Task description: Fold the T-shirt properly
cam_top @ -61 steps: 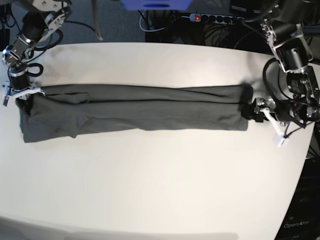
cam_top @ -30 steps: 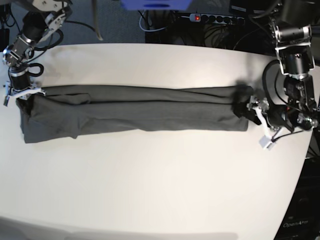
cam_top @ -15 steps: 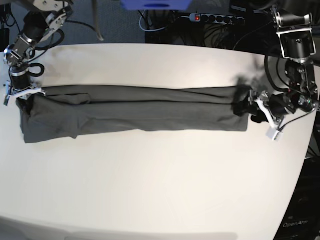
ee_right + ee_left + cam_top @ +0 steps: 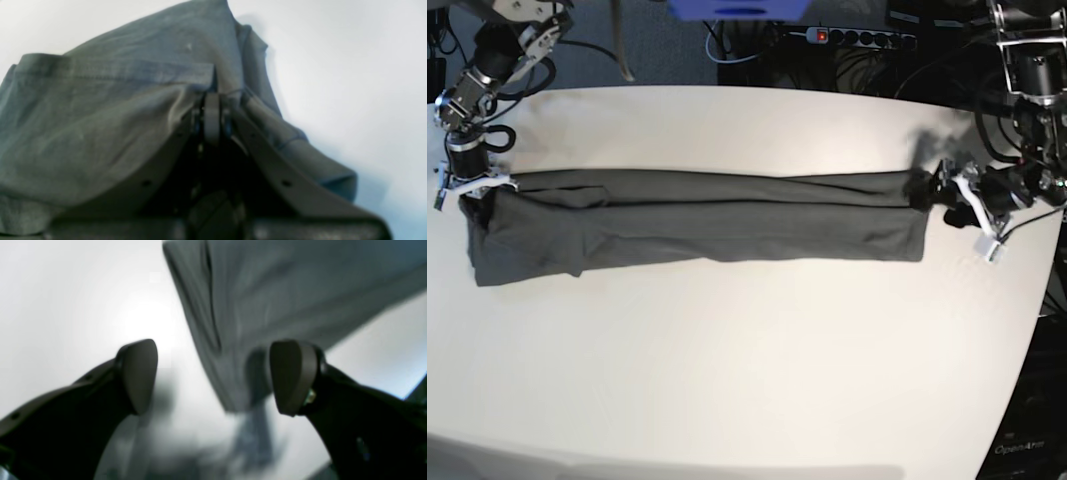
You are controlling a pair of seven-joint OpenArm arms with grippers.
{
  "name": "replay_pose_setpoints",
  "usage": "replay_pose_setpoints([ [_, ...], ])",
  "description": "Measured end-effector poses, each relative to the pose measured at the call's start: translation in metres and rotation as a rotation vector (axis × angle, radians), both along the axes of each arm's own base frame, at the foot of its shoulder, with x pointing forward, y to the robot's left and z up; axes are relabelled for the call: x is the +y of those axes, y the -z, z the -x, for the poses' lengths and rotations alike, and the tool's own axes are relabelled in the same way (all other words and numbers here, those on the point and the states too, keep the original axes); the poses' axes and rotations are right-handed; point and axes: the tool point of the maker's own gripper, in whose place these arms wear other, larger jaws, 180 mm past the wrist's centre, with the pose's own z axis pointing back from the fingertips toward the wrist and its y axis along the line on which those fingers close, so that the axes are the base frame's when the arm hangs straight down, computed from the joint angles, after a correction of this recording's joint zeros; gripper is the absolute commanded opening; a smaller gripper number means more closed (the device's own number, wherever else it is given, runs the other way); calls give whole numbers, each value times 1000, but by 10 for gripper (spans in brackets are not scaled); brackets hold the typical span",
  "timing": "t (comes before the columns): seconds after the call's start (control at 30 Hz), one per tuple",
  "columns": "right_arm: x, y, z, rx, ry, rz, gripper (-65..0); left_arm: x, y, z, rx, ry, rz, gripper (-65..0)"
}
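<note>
Beside T-shirt (image 4: 697, 225) end, left pincer (image 4: 213, 376) agape.

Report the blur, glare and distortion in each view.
Left wrist: motion-smeared, bright glare on the white table, dark grey T-shirt soft. Right wrist: fingers blurred, cloth fairly sharp. Base: sharp, table edges bowed by the wide lens, soft shadows under the shirt.

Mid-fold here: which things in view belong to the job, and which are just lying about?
Part of the job:
- T-shirt
- right gripper, shut on the T-shirt
- left gripper, open at the shirt's other end
- table

Lying about:
- power strip
- cables
</note>
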Motion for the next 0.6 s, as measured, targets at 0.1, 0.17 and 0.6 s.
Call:
replay_pose_setpoints([
  [0.1,0,1,0,3,1,1,-647,0,2,7,50,21,-23,-118],
  [0.17,0,0,0,3,-1,-1,-647,-3,3,7,64,19,-20,-118],
  [0.6,0,2,2,7,4,1,-647,-105,5,-16,10,62,189,-118],
])
